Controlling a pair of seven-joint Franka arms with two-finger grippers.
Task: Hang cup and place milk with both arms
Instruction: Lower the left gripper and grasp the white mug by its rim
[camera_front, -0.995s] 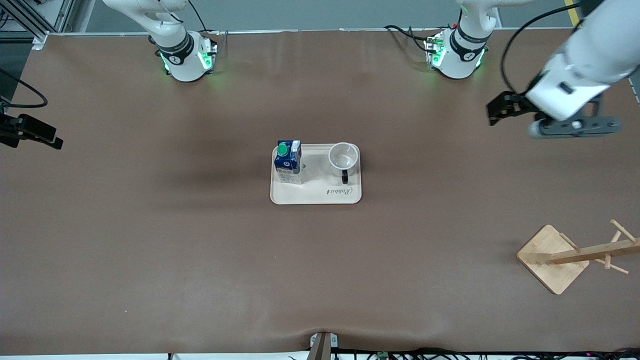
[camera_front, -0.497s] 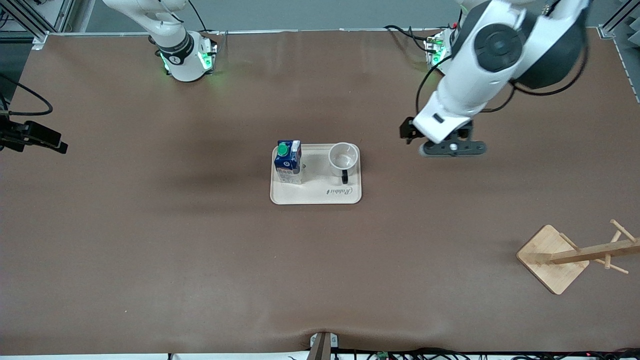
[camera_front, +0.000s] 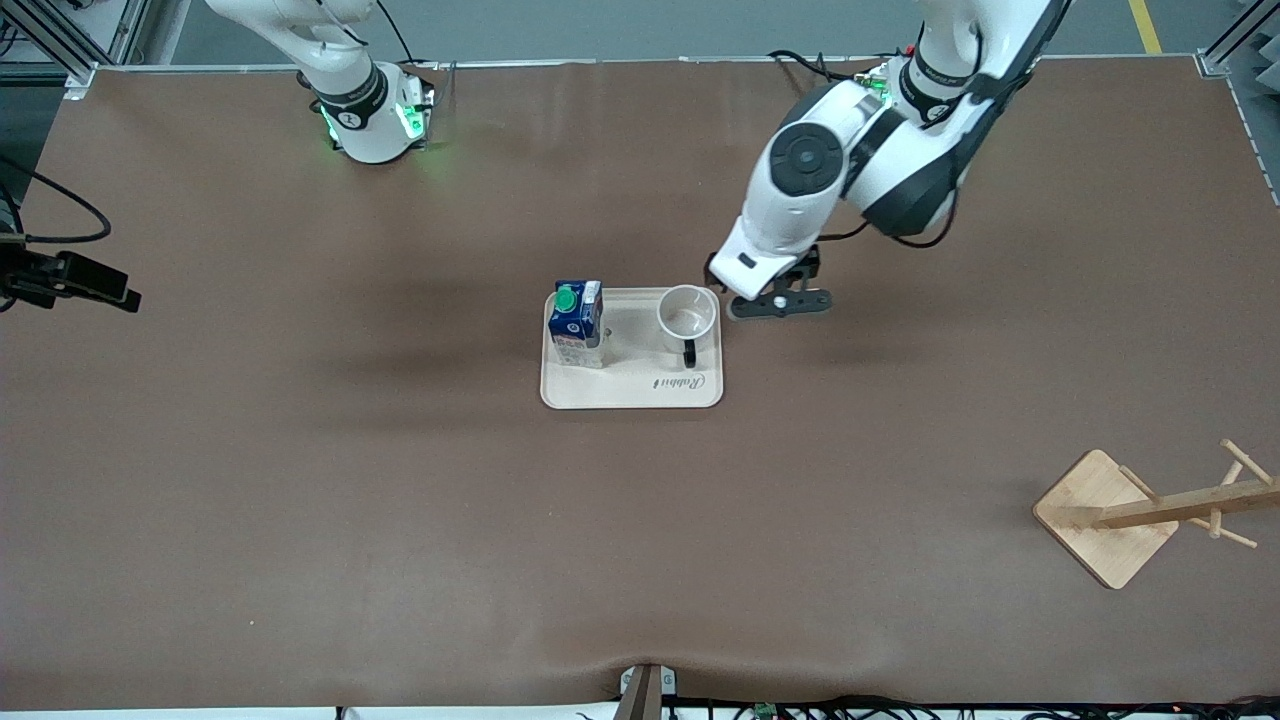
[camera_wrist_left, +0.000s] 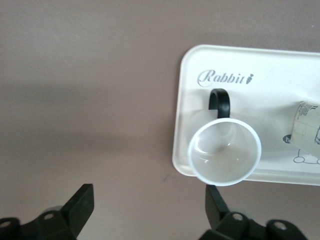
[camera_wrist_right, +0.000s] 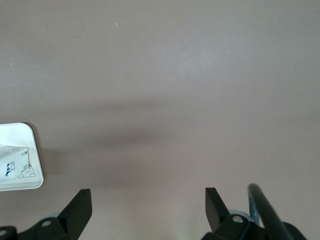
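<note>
The table (camera_front: 300, 500) fills the front view, brown and wide. The left arm (camera_front: 860, 160) reaches down from the top right of the frame toward the middle, and its bulk hides most of its own hand. Its left gripper (camera_front: 722, 290) hangs over the table just off the tray's upper right corner; in the left wrist view the two fingers (camera_wrist_left: 80, 205) stand wide apart with nothing between them. The right arm (camera_front: 345, 90) shows its base at upper left, its middle cut off by the frame's top. The right gripper (camera_front: 75, 280) sits at the frame's middle-left edge, waiting, part cut off; its wrist view shows the jaws spread wide, nothing held.

The rack (camera_front: 1150, 510), lower right, has its post clipped by the frame edge. The tray (camera_front: 630, 385) lies in the centre. On it the milk (camera_front: 576, 325) stands upright, long axis vertical, green cap up, at the tray's upper left. The cup (camera_front: 687, 315) stands mouth up at upper right, black handle pointing toward the frame's bottom; any face on its side is out of sight.
</note>
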